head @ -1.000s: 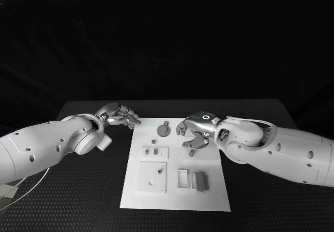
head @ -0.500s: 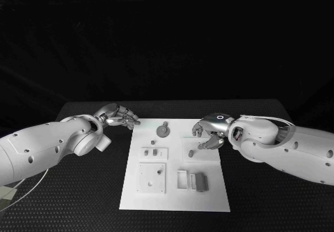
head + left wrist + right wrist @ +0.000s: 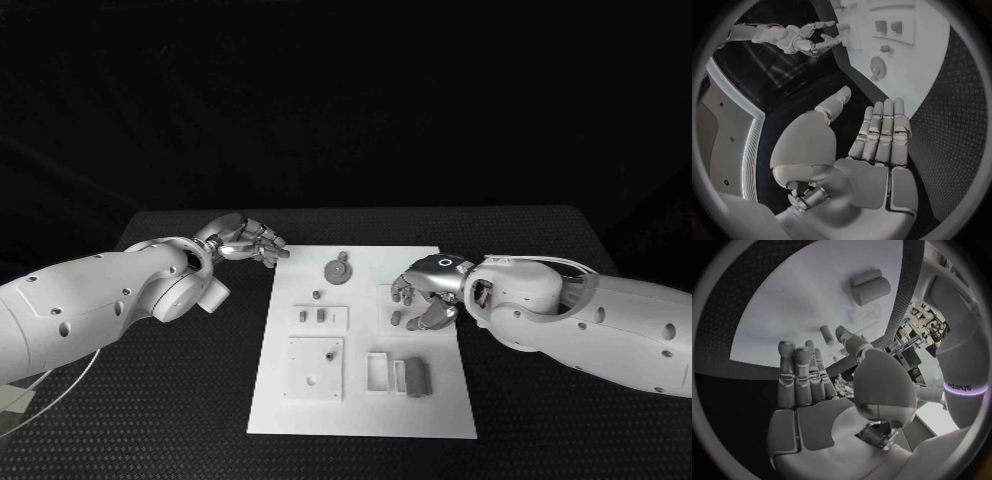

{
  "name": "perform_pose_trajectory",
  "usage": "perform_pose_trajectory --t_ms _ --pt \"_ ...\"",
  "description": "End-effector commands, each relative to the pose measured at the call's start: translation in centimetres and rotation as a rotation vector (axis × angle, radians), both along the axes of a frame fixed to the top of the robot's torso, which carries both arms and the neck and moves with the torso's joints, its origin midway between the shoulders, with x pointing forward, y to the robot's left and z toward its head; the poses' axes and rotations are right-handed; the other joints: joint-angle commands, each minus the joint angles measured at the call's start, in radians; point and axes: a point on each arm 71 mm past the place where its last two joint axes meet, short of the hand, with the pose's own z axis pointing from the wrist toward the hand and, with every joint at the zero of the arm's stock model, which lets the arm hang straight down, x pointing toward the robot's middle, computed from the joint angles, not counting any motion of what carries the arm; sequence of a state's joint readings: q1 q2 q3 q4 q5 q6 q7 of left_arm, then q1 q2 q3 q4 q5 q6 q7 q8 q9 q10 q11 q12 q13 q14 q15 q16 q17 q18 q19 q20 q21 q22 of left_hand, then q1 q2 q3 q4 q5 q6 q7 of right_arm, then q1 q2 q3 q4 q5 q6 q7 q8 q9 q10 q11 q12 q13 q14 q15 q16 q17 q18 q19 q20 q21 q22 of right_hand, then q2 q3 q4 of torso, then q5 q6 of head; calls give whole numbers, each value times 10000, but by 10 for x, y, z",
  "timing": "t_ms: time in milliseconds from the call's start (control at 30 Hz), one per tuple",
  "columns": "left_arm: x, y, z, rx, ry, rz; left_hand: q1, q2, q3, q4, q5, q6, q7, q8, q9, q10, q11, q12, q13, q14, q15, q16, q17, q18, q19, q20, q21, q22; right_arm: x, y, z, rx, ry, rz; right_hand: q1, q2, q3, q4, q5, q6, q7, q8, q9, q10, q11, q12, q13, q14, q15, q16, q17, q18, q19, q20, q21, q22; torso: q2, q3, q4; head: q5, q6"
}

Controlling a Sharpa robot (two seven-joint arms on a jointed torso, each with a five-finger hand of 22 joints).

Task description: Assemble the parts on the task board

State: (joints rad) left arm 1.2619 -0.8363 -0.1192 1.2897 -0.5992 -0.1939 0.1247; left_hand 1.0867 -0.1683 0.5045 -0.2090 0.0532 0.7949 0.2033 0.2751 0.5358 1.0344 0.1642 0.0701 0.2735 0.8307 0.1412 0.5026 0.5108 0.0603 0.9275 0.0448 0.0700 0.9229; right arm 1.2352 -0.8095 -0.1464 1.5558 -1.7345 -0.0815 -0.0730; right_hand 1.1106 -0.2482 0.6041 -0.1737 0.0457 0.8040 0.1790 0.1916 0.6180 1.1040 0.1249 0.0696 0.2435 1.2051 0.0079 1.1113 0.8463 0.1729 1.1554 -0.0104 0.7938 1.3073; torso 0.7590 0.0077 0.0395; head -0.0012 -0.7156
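Note:
The white task board (image 3: 361, 400) lies in the middle of the black table. On it are a round grey part (image 3: 338, 270), a small plate with two pegs (image 3: 320, 317), a square plate (image 3: 316, 365), a frame (image 3: 381, 370) and a grey block (image 3: 417, 375). My right hand (image 3: 426, 297) hovers over the board's right edge, just beside a small grey peg (image 3: 397, 317), and holds nothing. The right wrist view has its fingers (image 3: 798, 375) straight, with the peg (image 3: 827, 334) and block (image 3: 870, 287) beyond. My left hand (image 3: 248, 240) hangs off the board's far left corner, fingers (image 3: 882, 130) extended, holding nothing.
Black table (image 3: 173, 400) surrounds the board on all sides, with bare room left and right of it. In the left wrist view the board (image 3: 923, 60) and the round part (image 3: 877, 66) lie ahead, and the right hand (image 3: 798, 37) shows beyond.
My right hand has swung from the board's far middle out to its right edge, then come nearer, beside the small peg. The left arm and the parts stay put.

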Motion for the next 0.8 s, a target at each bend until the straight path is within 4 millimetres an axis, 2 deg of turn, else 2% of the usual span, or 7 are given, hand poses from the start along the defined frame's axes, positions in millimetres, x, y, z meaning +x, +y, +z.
perform_pose_trajectory --t_ms 33,200,267,400,533,800 --pt "0 -3 1 -145 -15 -180 -42 38 -42 18 -37 34 -30 35 -2 -8 43 5 -13 36 57 -36 17 182 -18 30 5 -9 -2 6 -1 -48 -206 295 136 42 -24 -95 19 -16 -44 26 13 2 -31 38 -8 -14 1 49 -18 889 20 -49 12 175 0 -2 12 -4 0" --pt "0 -3 1 -142 -13 -171 -42 43 -42 20 -37 35 -31 36 -2 -7 43 5 -14 37 57 -38 20 183 -17 29 5 -10 -2 12 -5 -147 -578 464 409 414 -50 -342 19 67 -7 106 36 340 -148 208 71 114 -109 116 -37 889 117 -100 77 189 1 -6 8 -5 1" --pt "0 -3 1 -149 -4 -200 -41 43 -43 20 -37 35 -31 37 -2 -7 43 5 -15 37 57 -39 22 182 -17 29 5 -10 -2 12 -8 -175 -565 446 467 620 -144 -550 19 148 30 170 47 457 -203 249 96 166 -164 119 -71 889 143 -112 97 189 2 -11 7 -9 9" --pt "0 -3 1 -149 2 -207 -42 44 -45 20 -37 36 -31 38 -2 -6 43 5 -16 38 57 -41 25 182 -18 30 5 -10 -3 15 -12 -225 -546 514 479 863 -218 -747 19 334 44 287 68 601 -255 295 125 235 -214 127 -110 889 188 -125 118 184 4 -12 12 -7 9" --pt "0 -3 1 -151 -12 -195 -45 43 -48 22 -37 36 -32 39 -3 -6 43 5 -18 38 57 -43 28 182 -18 30 5 -11 -5 18 -15 -280 -444 648 427 1048 -278 -909 18 615 -44 442 92 821 -336 376 172 320 -292 143 -147 889 249 -144 147 182 1 -7 11 13 -8" --pt "0 -3 1 -250 169 -270 -52 43 -54 26 -37 35 -31 40 -4 -7 44 4 -22 38 57 -49 34 181 -19 31 5 -12 -4 18 -16 -317 -433 658 297 1193 -308 -980 19 860 -128 558 88 942 -382 392 196 380 -337 140 -189 889 300 -158 157 171 2 -8 4 11 -8"
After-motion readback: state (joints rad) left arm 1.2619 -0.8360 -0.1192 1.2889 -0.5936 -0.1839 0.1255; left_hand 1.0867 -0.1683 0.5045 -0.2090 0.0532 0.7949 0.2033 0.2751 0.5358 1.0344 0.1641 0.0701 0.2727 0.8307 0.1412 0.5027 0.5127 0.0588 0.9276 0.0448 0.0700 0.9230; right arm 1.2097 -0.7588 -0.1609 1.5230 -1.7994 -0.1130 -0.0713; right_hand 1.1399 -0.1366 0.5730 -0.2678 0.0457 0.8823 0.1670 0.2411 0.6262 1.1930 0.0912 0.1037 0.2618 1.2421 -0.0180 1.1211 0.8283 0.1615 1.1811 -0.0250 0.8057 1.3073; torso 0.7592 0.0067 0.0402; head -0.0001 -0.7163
